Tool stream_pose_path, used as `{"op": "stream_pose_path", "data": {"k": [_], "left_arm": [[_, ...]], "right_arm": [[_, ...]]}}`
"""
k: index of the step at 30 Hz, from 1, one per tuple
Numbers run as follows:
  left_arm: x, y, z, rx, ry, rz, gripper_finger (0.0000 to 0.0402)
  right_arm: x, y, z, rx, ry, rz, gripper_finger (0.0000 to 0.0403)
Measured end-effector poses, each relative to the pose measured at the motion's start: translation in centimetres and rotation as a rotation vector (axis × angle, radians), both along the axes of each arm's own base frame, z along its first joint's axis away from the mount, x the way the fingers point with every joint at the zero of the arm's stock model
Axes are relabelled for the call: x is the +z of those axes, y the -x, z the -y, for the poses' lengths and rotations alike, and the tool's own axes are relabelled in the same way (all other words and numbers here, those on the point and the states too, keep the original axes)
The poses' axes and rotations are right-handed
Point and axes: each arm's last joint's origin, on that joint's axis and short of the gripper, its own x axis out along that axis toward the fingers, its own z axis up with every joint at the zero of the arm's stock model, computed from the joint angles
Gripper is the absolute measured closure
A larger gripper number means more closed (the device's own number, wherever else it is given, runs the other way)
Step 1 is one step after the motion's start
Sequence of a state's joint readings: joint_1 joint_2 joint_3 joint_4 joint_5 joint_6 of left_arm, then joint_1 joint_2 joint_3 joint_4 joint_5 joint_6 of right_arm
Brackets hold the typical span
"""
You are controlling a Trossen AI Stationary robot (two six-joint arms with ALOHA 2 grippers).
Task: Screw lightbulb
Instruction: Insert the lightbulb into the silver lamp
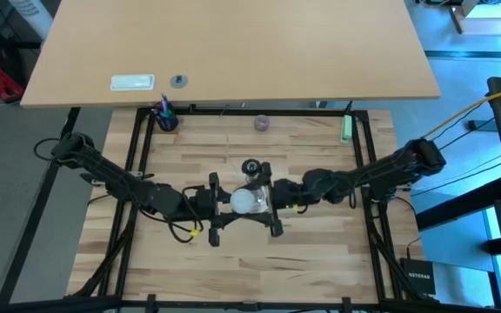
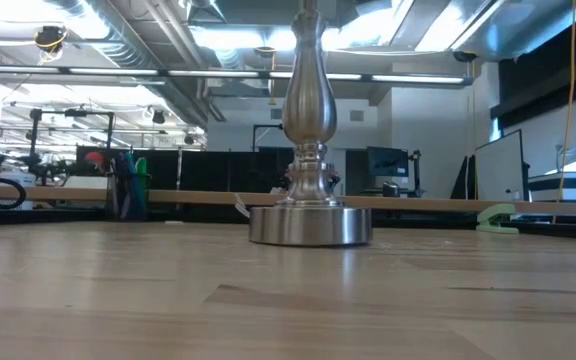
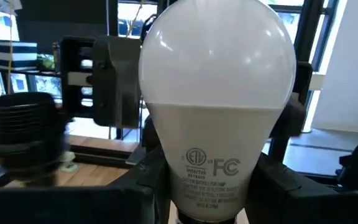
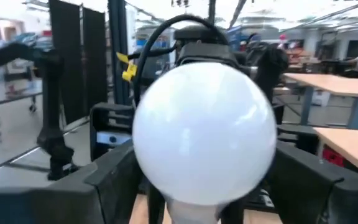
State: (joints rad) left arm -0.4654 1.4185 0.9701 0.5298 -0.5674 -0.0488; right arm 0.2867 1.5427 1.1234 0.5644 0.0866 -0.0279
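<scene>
Gripping the smooth frosted lightbulb (image 1: 246, 201) by its tapered neck, left end effector (image 1: 218, 203); right end effector (image 1: 271, 198) spread wide.

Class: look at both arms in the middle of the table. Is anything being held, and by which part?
The left gripper holds the lightbulb by its narrow base end. The right gripper has its jaws open around the globe, not clamped.

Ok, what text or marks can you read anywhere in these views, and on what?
"FC" (FCC mark): on the lightbulb, lower white body, left wrist view.
"ETL"-style round mark beside it: letters only partly legible.
Small print lines under those marks: too small to read.
Label on the black box at the table's right edge, high view: too blurred to read.
</scene>
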Motion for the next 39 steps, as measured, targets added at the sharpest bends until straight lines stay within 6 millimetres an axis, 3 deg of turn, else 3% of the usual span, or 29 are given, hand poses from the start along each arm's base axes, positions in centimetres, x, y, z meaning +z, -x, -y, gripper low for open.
{"op": "stream_pose_path", "data": {"k": [10,18,21,25,30,39], "left_arm": [[-0.1,0.0,0.0,-0.004,-0.03,-0.006,0.0273],[0.0,0.0,-0.1,0.003,-0.014,-0.007,0.0207],[0.2,0.4,-0.2,0.005,-0.035,-0.029,0.0194],[0.9,1.4,-0.3,-0.013,-0.043,-0.05,0.0179],[1.7,2.5,-1.0,-0.009,-0.059,-0.071,0.0153],[0.0,1.7,-5.3,0.215,0.002,-0.251,0.0134]], "right_arm": [[0.1,-1.3,-0.5,0.016,0.067,-0.064,0.0168],[0.6,-0.8,-0.4,0.014,0.093,-0.06,0.0183],[1.5,0.2,-0.3,0.006,0.092,-0.061,0.0184],[4.3,2.4,0.2,0.005,0.075,0.003,0.0199],[5.8,4.6,0.9,0.0,0.096,-0.003,0.0208],[8.5,9.1,4.7,-0.201,0.154,-0.043,0.0209]]}}
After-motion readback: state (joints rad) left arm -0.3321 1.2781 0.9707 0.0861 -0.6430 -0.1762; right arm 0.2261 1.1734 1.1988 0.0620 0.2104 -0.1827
